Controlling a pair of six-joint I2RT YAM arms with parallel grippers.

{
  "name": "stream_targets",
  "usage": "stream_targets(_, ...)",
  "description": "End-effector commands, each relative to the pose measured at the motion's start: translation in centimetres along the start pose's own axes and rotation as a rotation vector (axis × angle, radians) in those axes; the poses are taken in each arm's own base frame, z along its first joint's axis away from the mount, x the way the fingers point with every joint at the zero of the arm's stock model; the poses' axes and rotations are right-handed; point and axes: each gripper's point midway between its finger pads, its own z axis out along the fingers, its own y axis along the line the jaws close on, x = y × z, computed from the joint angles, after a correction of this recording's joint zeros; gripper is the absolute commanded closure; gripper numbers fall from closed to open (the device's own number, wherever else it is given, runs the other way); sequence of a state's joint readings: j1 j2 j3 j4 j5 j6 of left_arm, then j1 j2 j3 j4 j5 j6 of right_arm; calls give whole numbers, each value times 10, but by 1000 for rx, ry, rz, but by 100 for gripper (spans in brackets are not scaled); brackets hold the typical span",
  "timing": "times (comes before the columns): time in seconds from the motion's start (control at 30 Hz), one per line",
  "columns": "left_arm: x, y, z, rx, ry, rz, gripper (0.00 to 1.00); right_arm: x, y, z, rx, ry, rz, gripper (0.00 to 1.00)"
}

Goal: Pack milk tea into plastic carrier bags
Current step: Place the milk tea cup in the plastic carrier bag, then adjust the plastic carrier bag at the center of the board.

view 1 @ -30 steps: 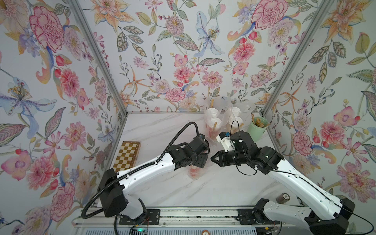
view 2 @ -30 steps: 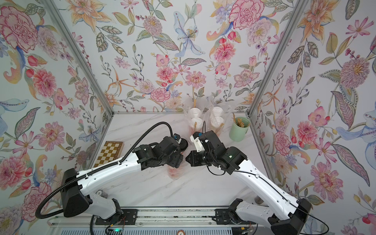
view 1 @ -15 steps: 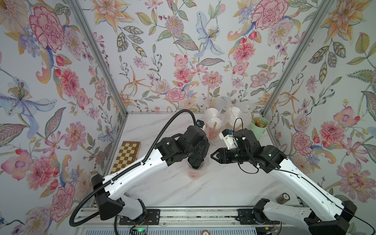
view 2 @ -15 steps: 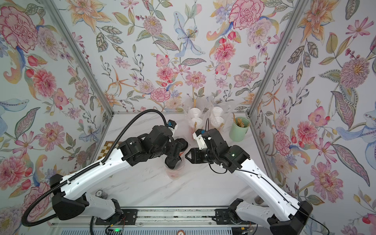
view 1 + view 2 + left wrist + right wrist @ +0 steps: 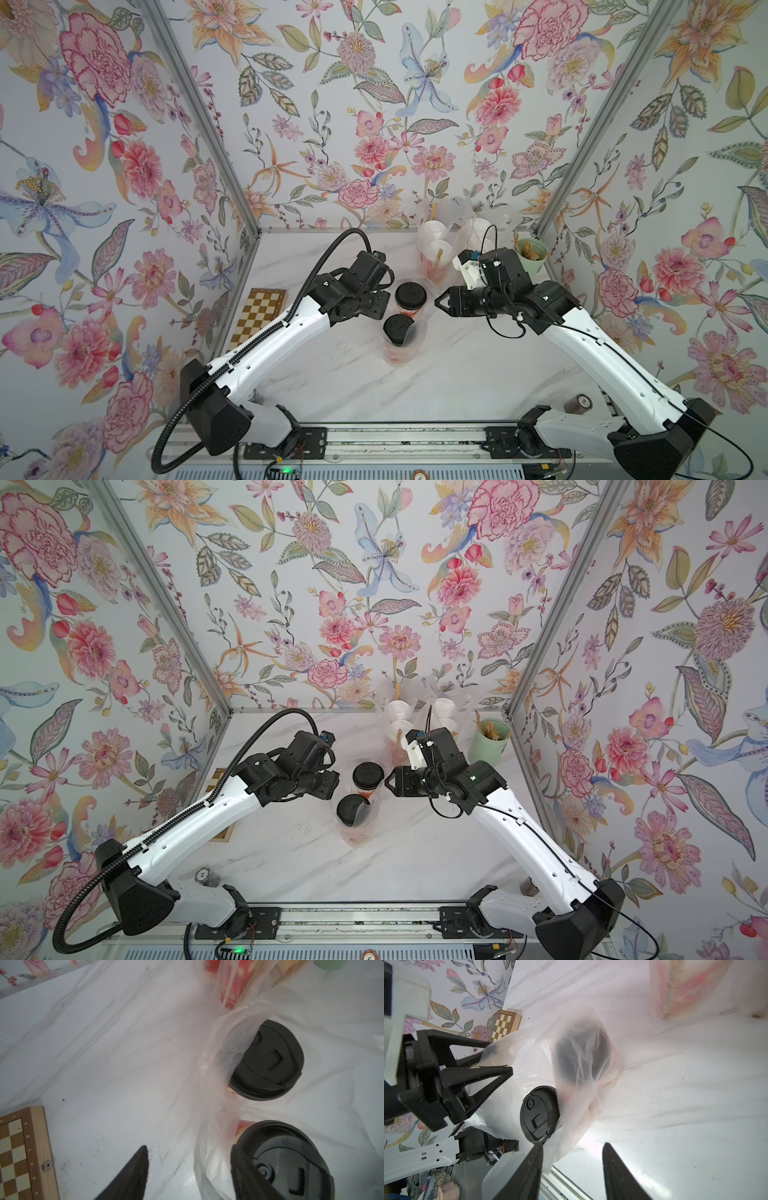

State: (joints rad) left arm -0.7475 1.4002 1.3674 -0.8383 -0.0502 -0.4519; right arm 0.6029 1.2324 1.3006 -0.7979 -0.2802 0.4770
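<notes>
Two milk tea cups with black lids [image 5: 410,296] [image 5: 399,328] stand side by side inside a transparent plastic carrier bag [image 5: 401,355] at mid-table, seen in both top views. My left gripper [image 5: 385,306] is just left of them, open; in the left wrist view [image 5: 189,1149] the bag's wall [image 5: 209,1088] lies between its fingers and one finger crosses the nearer lid [image 5: 291,1159]. My right gripper [image 5: 439,301] is just right of the cups, open [image 5: 573,1145], with one finger against the bag's edge below a lid [image 5: 539,1113].
Two more bags of white-lidded cups [image 5: 436,249] [image 5: 478,237] stand at the back, with a mint-green cup of sticks [image 5: 532,254] to their right. A chessboard [image 5: 262,313] lies at the left edge. A small cylinder [image 5: 579,403] sits front right.
The left arm rose over the cups, then came down to their left, uncovering both black lids, and its jaws have narrowed. The right gripper has opened.
</notes>
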Motion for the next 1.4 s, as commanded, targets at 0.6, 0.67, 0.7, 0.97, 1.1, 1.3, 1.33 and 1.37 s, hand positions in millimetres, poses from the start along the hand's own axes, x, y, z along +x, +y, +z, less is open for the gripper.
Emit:
stream_targets(0.6, -34, -45, -46, 349, -218, -191, 95, -47, 6, 4, 2, -38, -85, 100)
stream_targets(0.67, -32, -47, -46, 355, -218, -202, 95, -49, 4, 4, 8, -41, -84, 100)
stream_targets(0.7, -32, -49, -46, 361, -216, -205, 95, -49, 2, 4, 10, -40, -83, 100)
stream_targets(0.97, -42, -43, -42, 270, -237, -169, 66, -53, 1, -3, 15, -65, -89, 88)
stream_targets(1.1, -50, -26, -29, 137, -214, -106, 40, -56, -4, -14, 36, -97, -90, 67)
stream_targets(1.3, -68, -25, -9, 83, -178, 5, 29, -71, -37, -39, 119, -177, -60, 59)
stream_targets(1.33, -71, -25, -5, 79, -174, 18, 29, -74, -46, -43, 137, -190, -50, 59)
stream_targets(1.37, -73, -24, -3, 77, -168, 29, 28, -77, -56, -48, 159, -205, -38, 59)
